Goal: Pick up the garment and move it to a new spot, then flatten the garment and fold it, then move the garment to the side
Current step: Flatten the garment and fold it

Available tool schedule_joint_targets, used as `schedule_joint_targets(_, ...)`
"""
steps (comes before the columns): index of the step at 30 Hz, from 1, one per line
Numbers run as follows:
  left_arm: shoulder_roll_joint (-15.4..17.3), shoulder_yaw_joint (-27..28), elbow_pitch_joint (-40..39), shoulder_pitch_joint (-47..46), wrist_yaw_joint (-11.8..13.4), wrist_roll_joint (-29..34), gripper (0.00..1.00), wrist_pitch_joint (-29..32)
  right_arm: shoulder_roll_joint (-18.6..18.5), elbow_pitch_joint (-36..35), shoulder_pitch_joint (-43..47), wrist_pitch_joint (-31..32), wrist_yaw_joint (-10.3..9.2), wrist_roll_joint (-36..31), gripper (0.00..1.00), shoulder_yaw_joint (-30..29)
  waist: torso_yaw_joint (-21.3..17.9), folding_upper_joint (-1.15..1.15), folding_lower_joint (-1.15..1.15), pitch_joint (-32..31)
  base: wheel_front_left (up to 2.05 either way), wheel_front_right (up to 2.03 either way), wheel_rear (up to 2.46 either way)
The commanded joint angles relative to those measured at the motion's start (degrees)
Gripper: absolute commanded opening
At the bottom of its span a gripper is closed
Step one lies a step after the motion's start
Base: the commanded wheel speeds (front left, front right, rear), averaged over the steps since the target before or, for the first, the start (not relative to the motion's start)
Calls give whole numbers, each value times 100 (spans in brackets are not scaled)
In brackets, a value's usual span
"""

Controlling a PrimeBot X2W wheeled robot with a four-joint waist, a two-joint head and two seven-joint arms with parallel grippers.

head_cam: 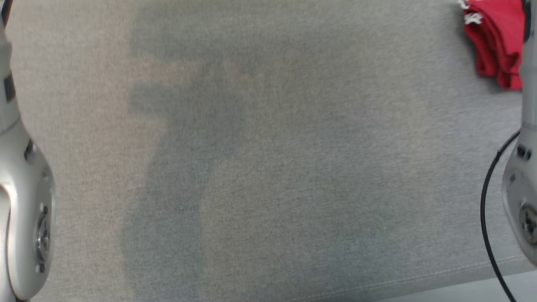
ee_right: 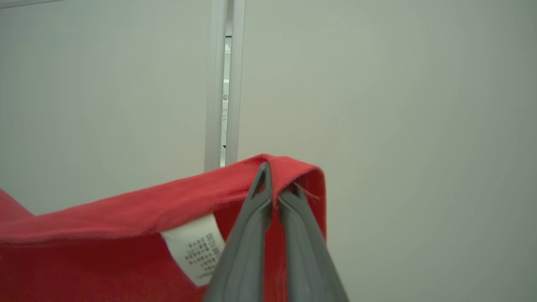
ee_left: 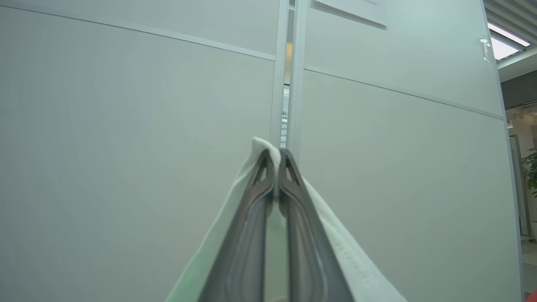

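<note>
The garment point(head_cam: 497, 42) is red with white bits at its top edge and hangs bunched at the head view's top right, beside my right arm point(head_cam: 520, 184). In the right wrist view my right gripper point(ee_right: 279, 179) is shut on a folded edge of the red garment point(ee_right: 126, 218), next to a white care label point(ee_right: 197, 249). In the left wrist view my left gripper point(ee_left: 277, 153) is shut on a pale white cloth point(ee_left: 348, 256) with a stitched hem. I cannot tell whether that cloth belongs to the red garment. Both grippers are raised and point at pale wall panels.
A grey fabric-covered table point(head_cam: 268, 167) spreads below, its front edge at the lower right. My left arm point(head_cam: 25, 201) stands at the left edge. A black cable point(head_cam: 486, 218) loops by the right arm. Pale partition panels point(ee_left: 126, 147) stand ahead of both wrists.
</note>
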Motion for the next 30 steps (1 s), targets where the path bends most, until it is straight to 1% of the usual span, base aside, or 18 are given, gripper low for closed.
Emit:
schedule_joint_targets(1, -126, -22, 224, -119, -63, -17, 0, -182, 4, 361, -211, -176, -3, -149, 0, -79, 400, 0, -1, 905, 0, 0, 0)
schedule_joint_targets(4, -260, -127, 672, -130, -201, -43, 0, -546, 66, 1152, -487, -536, -2, -412, 0, -231, 645, 0, -1, 1296, 0, 0, 0)
schedule_joint_targets(8, -377, -170, 1216, 329, -277, -135, 0, -962, 53, 2024, -380, -839, -3, -635, 0, -263, 844, 0, -1, 1707, 0, 0, 0)
schedule_joint_targets(11, -445, -221, 1519, 744, -384, -215, 0, -1205, 20, 2503, -231, -956, -3, -745, 0, -342, 902, 0, -1, 1913, 0, 0, 0)
schedule_joint_targets(14, -472, -222, 1655, 1124, -465, -285, 0, -1334, 36, 2742, -136, -998, -3, -748, 0, -416, 896, 0, -1, 2023, 0, 0, 0)
schedule_joint_targets(17, -507, -182, 1644, 1515, -558, -353, 0, -1398, 80, 2666, 36, -993, -3, -608, 0, -407, 846, 0, -1, 2047, 0, 0, 0)
schedule_joint_targets(20, -458, -60, 1486, 1878, -611, -390, 0, -1431, 119, 2540, 248, -994, -3, -377, 0, -354, 762, 0, -1, 1979, 0, 0, 0)
schedule_joint_targets(24, -342, 192, 1011, 2487, -661, -389, 0, -1431, 145, 2402, 593, -993, -3, -29, 0, -215, 632, 0, -1, 1805, 0, 0, 0)
schedule_joint_targets(30, -401, 476, 289, 3722, -730, -415, 0, -1430, 118, 2012, 1376, -994, -3, 443, 0, -149, 570, 0, -1, 1337, 0, 0, 0)
